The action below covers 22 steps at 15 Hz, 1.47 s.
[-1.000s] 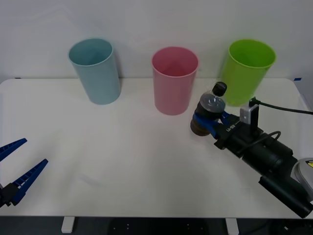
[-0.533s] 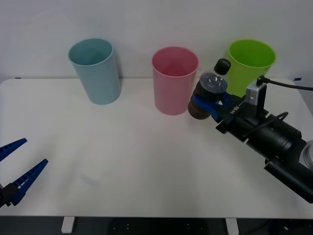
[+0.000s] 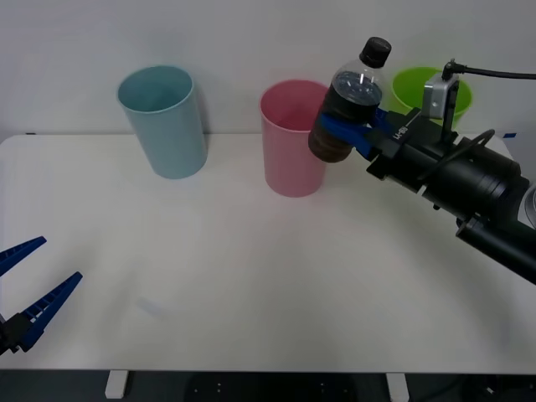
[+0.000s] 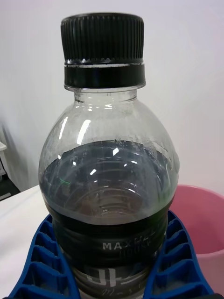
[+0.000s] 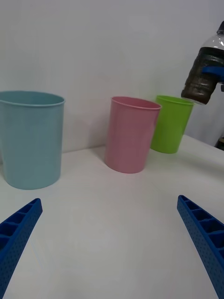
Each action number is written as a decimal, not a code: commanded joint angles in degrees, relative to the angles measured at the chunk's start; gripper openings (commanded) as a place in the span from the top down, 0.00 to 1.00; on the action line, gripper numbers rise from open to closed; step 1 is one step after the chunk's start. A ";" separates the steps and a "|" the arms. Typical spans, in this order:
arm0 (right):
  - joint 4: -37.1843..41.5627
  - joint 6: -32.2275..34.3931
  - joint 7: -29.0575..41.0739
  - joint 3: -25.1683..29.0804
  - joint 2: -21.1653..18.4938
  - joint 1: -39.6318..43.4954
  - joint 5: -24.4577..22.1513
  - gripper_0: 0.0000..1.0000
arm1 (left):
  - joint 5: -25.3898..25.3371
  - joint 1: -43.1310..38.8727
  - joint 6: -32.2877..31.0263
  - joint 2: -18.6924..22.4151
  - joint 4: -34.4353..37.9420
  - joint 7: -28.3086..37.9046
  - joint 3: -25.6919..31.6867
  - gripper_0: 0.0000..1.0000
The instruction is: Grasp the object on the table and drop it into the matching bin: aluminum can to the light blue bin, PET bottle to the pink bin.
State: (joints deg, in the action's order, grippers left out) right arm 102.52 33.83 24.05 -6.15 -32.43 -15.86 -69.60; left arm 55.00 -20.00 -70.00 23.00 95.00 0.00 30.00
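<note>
A plain white wall backs a wide white desk [image 3: 251, 285] with rounded corners. Three tapered round bins stand in a row along the far edge: the light blue bin [image 3: 162, 121] to the left, the pink bin [image 3: 295, 138] in the middle, the lime green bin [image 3: 429, 94] to the right, each well apart from its neighbour.

Right gripper [image 3: 352, 132]: raised above the desk at the pink bin's right rim, with the green bin behind the arm. Its blue ribbed fingers [image 4: 176, 261] are clamped on the PET bottle [image 3: 347, 100], one on each side of the lower body at the label. The bottle is clear of the desk, tilted with its black screw cap [image 3: 376, 50] up and away to the right. In the front view its base overlaps the pink bin's upper right edge; whether it is over the opening or just beside it cannot be told. The right wrist view shows dark liquid up to the shoulder and the pink rim close behind the bottle.

Left gripper [image 3: 25, 289]: raised above the near left corner of the desk, fingers spread wide, holding and touching nothing. The desk surface between it and the bins is bare of obstruction. A black cable [image 3: 494, 74] runs from the right wrist off to the right.
</note>
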 commanded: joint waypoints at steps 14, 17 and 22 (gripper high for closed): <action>-33.18 3.78 -0.94 0.09 8.96 -27.56 -11.00 1.00 | 0.00 0.00 0.00 0.00 0.00 0.00 0.00 0.00; -38.54 3.08 -1.73 0.09 10.54 -30.81 -12.05 1.00 | 0.00 0.00 0.00 0.00 0.00 0.00 0.00 0.00; -40.91 0.79 -2.79 0.09 12.21 -32.04 -12.93 1.00 | 0.00 0.00 0.00 0.00 0.00 0.00 0.00 0.00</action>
State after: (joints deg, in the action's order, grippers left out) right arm 61.62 34.76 21.42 -6.06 -20.30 -47.89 -82.50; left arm 55.00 -20.00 -70.00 23.00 95.00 0.00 30.00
